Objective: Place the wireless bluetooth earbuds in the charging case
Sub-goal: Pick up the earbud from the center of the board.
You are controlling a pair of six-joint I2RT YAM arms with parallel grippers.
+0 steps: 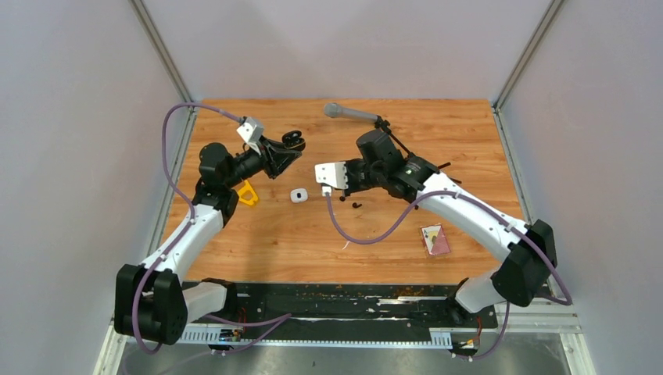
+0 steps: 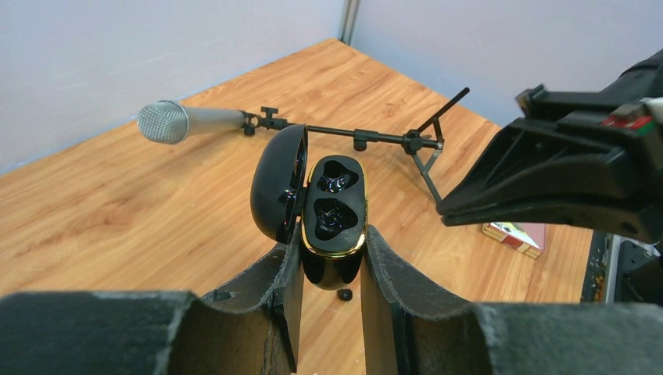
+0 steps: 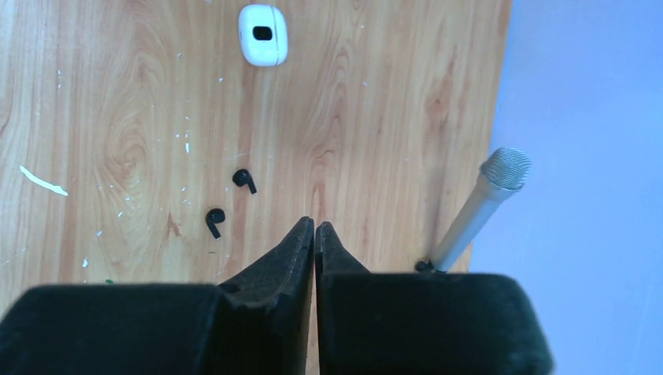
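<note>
My left gripper [image 2: 332, 262] is shut on a black charging case [image 2: 335, 207] with a gold rim, held above the table at the back left [image 1: 293, 141]. The lid stands open and both sockets look empty. Two black earbuds [image 3: 245, 180] [image 3: 214, 221] lie on the wood, seen from above as specks [image 1: 344, 199] [image 1: 357, 205]. My right gripper [image 3: 314, 224] hangs over the table just behind them, shut with nothing between its fingers [image 1: 353, 181]. A small closed white case [image 3: 264, 35] [image 1: 298, 195] lies beyond the earbuds. No white earbuds are in view.
A grey microphone [image 1: 338, 110] [image 2: 164, 121] [image 3: 504, 168] on a black tripod stands at the back, close to my right gripper. A yellow piece [image 1: 248, 193] lies by the left arm. A small card box [image 1: 435, 240] [image 2: 512, 234] sits at the right. A thin white sliver [image 3: 39, 180] lies on the wood.
</note>
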